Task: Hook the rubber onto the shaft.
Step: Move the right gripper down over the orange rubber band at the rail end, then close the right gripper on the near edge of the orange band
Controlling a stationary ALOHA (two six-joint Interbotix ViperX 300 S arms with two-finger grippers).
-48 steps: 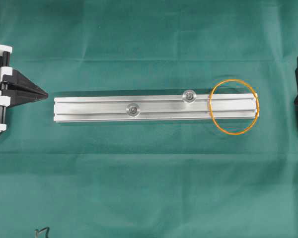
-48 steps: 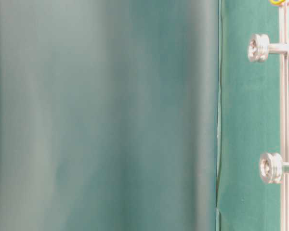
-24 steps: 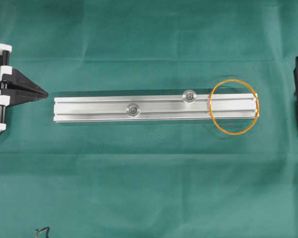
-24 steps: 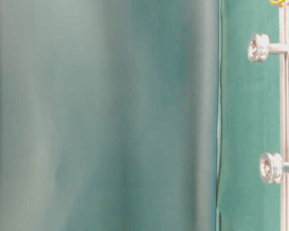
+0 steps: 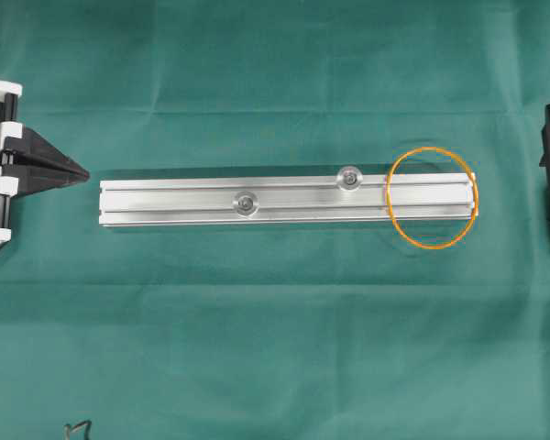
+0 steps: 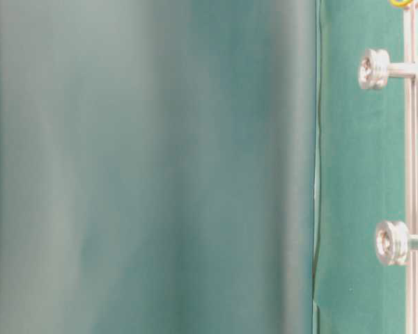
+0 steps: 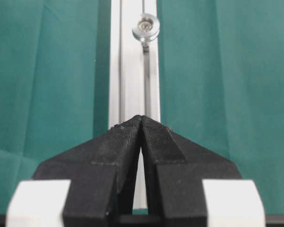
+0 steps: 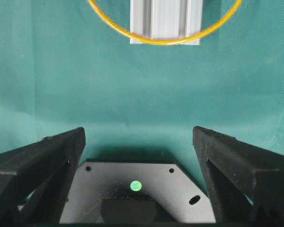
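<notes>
The rubber [image 5: 432,198], a thin orange band, lies as a round loop over the right end of the silver aluminium rail [image 5: 284,201], draped across it and onto the green cloth on both sides; it's on neither shaft. Nearest shaft [image 5: 349,178], a grooved metal pin w/ round head, stands on the rail's far slot just left of the loop, apart from it. Second shaft [image 5: 247,203] sits further left on the near slot. Rail rests lengthwise on the green-covered tabletop [image 5: 275,348]. My right end effector [image 8: 138,156] is off the rail's right end, fingers spread wide, nothing in them, band & rail end ahead. My left end effector [image 7: 141,122] is at the rail's left end, tips pressed together, empty.
</notes>
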